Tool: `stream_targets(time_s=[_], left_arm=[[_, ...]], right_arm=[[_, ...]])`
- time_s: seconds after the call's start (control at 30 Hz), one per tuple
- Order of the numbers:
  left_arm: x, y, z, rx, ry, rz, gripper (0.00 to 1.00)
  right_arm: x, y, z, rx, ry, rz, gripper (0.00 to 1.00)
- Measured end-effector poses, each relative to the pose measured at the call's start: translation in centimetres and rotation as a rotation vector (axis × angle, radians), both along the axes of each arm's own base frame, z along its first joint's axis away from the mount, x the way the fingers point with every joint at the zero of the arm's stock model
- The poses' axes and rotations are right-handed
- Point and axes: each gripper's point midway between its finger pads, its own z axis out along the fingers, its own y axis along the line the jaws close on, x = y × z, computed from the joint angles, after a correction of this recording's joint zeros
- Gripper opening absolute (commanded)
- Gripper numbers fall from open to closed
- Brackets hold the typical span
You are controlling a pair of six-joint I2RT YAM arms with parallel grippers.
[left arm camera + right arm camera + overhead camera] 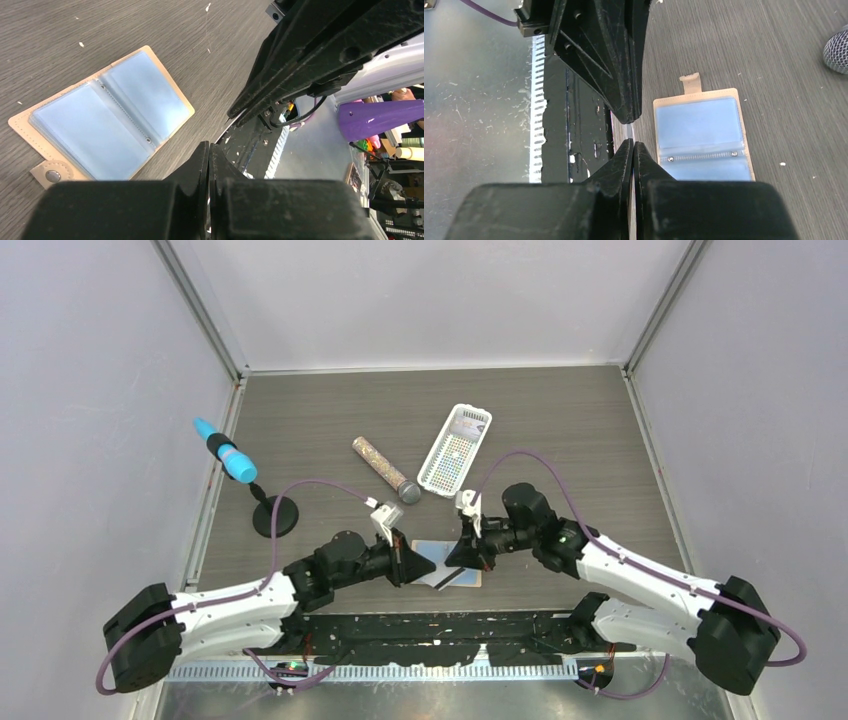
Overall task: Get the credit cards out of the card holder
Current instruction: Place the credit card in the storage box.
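Observation:
The card holder (428,546) (105,117) (701,130) lies open and flat on the table, a tan wallet with bluish-grey pockets and a small tab. Just above its near side my two grippers meet tip to tip. A thin pale credit card (630,132) shows edge-on in the gap between them. My left gripper (432,567) (209,145) is shut on one end of it. My right gripper (450,562) (633,143) is shut on the other end. The card's black-striped face shows from above.
A glittery tube (385,470) with a mesh cap lies behind the holder. A white slotted basket (455,448) sits to the tube's right. A blue marker (225,455) leans on a black round stand (275,515) at the left. The black base plate (440,625) runs along the near edge.

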Motion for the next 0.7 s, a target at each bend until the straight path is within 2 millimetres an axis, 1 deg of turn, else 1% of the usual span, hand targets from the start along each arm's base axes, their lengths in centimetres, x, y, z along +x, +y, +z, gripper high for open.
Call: stream_targets(time_s=[0.07,0.13,0.2,0.27,0.33,0.37,0.4,0.5,0.6,0.7], left_arm=[[0.1,0.1,0.3,-0.003,-0.004,0.009,0.31],[0.3,0.4,0.4,0.004,0.005,0.034,0.44],[0.8,1.0,0.3,0.026,0.026,0.082,0.5],[1.3,1.7,0.6,0.042,0.056,0.145,0.54],[1.9,2.5,1.3,0.04,0.088,0.213,0.58],[2.1,2.8,1.8,0.034,0.104,0.245,0.6],[2.3,3.1,2.2,0.028,0.119,0.269,0.63],[2.7,3.7,3.2,-0.002,0.169,0.337,0.67],[2.8,4.0,3.2,-0.023,0.23,0.384,0.69],[2.9,4.1,3.0,-0.042,0.29,0.416,0.7]], right_arm=[[-0.2,0.0,0.3,0.014,-0.027,-0.003,0.05],[-0.5,0.0,0.7,0.025,-0.068,-0.007,0.05],[-0.6,0.0,1.1,0.034,-0.13,-0.018,0.05],[-0.7,0.0,1.7,0.044,-0.211,-0.033,0.05],[-0.6,0.1,2.5,0.055,-0.303,-0.05,0.05],[-0.1,0.0,2.9,0.055,-0.351,-0.073,0.05],[-0.4,0.2,3.1,0.058,-0.387,-0.066,0.05],[-0.4,0.3,3.3,0.053,-0.504,-0.081,0.05],[-0.2,0.4,3.2,0.025,-0.615,-0.102,0.05],[0.2,0.4,3.7,0.005,-0.716,-0.133,0.05]])
